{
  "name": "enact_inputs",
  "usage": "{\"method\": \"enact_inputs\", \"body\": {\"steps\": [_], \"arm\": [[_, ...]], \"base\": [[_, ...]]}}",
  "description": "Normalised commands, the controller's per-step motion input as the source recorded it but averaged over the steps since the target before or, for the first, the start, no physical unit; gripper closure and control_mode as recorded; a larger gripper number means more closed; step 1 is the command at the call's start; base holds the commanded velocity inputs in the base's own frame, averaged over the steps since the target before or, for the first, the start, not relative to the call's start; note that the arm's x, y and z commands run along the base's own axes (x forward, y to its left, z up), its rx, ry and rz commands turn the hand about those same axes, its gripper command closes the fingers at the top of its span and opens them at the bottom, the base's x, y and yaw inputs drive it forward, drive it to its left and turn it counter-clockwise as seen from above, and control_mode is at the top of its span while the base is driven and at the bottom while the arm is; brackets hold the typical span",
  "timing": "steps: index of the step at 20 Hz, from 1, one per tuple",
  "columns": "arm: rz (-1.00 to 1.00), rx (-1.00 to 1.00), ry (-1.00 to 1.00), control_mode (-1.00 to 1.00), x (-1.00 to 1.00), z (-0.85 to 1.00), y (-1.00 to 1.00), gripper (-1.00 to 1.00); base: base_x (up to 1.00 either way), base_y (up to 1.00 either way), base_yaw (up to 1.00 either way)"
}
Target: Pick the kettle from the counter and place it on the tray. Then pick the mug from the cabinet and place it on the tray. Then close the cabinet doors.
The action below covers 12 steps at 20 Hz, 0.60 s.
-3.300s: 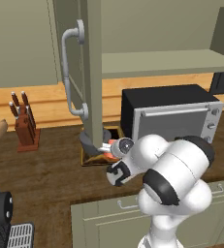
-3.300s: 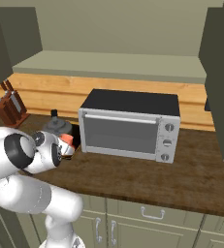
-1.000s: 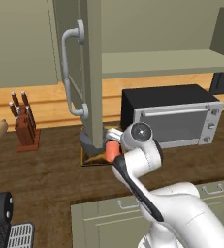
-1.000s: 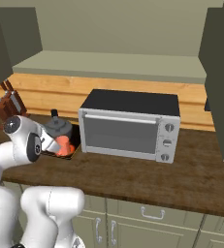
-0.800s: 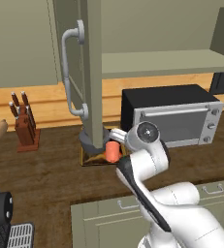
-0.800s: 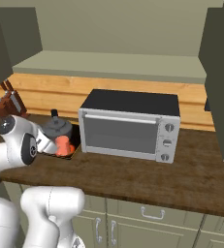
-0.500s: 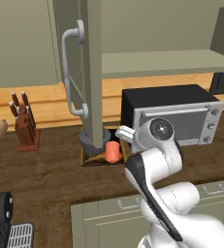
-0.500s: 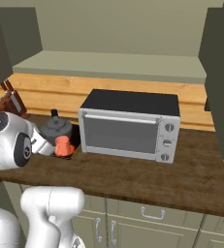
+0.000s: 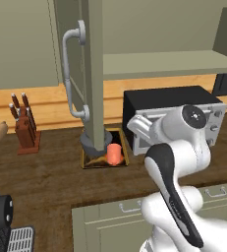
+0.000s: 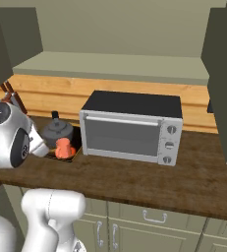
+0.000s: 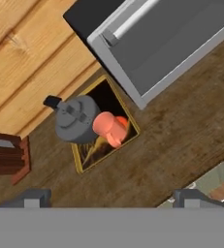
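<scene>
Kettle (image 11: 75, 119) and mug (image 11: 108, 128) both sit on the tray (image 11: 90, 155) on the worktop (image 11: 176, 140) beside the microwave (image 10: 129, 127), the mug touching the kettle, while the hand (image 11: 108, 197) hangs back in front of them, fingers wide apart and holding nothing.

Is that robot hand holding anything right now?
No. The gripper is open and empty, drawn back in front of the tray where the kettle and mug sit.
</scene>
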Motion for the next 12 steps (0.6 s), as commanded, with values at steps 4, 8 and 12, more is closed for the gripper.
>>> {"method": "enact_inputs", "body": {"steps": [4,8,12], "arm": [[0.0,0.03,-0.1,-1.0,-0.43,0.26,0.0,-1.0],[0.0,0.0,-0.08,-1.0,-0.33,0.1,0.03,-1.0],[0.0,0.01,-0.09,-1.0,-0.35,0.08,0.0,-1.0]], "base": [[0.0,0.0,0.0],[0.0,0.0,0.0],[0.0,0.0,0.0]]}}
